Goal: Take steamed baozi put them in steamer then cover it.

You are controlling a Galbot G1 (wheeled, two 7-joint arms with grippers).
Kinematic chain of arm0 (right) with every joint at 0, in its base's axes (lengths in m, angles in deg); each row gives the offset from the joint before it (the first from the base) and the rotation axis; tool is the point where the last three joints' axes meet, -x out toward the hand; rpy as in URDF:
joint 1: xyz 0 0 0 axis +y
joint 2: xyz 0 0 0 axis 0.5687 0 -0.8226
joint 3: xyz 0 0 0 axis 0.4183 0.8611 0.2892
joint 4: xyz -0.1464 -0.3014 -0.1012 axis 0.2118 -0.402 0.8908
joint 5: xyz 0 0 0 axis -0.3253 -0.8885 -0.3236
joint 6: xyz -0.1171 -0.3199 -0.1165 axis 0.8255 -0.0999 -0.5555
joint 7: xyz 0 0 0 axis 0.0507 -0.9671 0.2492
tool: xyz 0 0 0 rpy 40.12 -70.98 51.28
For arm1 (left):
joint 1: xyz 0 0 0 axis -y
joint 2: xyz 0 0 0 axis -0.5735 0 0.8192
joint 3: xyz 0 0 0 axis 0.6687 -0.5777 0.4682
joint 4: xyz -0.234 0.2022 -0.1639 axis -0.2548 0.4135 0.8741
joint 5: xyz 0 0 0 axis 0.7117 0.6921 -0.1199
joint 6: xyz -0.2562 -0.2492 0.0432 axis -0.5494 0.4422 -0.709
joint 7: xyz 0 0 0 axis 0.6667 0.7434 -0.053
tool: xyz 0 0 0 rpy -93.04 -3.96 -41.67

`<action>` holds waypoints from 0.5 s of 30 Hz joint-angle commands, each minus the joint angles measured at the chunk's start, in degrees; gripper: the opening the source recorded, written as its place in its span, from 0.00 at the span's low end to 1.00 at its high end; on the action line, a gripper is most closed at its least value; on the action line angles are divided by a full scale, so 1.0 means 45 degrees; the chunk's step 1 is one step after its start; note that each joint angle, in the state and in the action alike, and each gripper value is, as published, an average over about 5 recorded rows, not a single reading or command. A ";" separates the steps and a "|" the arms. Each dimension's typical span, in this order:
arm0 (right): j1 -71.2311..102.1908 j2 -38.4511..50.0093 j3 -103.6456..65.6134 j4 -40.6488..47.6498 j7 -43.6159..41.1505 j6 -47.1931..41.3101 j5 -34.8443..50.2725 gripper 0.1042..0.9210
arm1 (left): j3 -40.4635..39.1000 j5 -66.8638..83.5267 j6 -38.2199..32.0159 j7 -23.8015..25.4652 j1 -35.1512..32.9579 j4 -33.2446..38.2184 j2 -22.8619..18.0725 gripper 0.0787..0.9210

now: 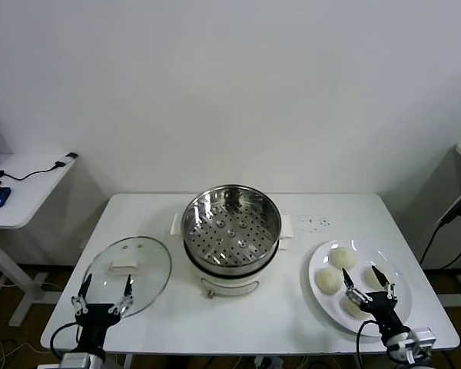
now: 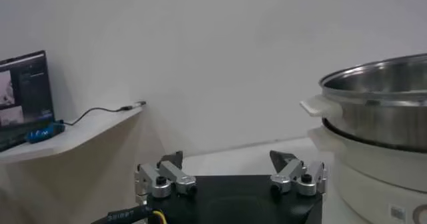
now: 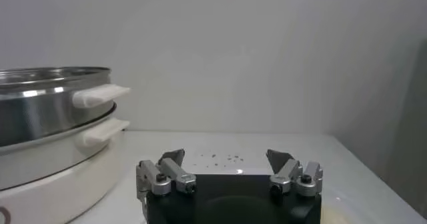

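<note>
Both end effectors wide open, empty: left end effector [image 1: 104, 296] over near edge of clear glass cover [image 1: 127, 274], right end effector [image 1: 366, 283] above cream-white steamed baozi [image 1: 343, 257] on white plate [image 1: 317, 258], shiny steel steamer [image 1: 231, 227] between.

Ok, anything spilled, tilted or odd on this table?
Only a scatter of small dark specks on the table, right of the steamer. The cover lies flat; four baozi sit on their plate.

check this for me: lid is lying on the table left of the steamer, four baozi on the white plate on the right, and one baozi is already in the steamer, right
Not quite. In the head view the steamer holds only its bare perforated tray, with no baozi in it. The rest stands: the glass lid lies on the table to its left, and all four baozi are on the white plate on the right.
</note>
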 commanded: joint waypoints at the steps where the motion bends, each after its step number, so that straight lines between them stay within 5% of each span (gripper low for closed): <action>1: -0.0705 0.2059 0.0003 0.0492 -0.1255 -0.0802 -0.1133 0.88 | -0.0039 -0.0016 0.0011 -0.0049 -0.0067 0.0019 0.0193 0.88; 15: -0.4842 1.1823 0.3664 0.3211 -0.7534 -0.3717 -0.4442 0.88 | -0.0209 0.0372 -0.0505 -0.0156 -0.0793 0.0048 0.0632 0.88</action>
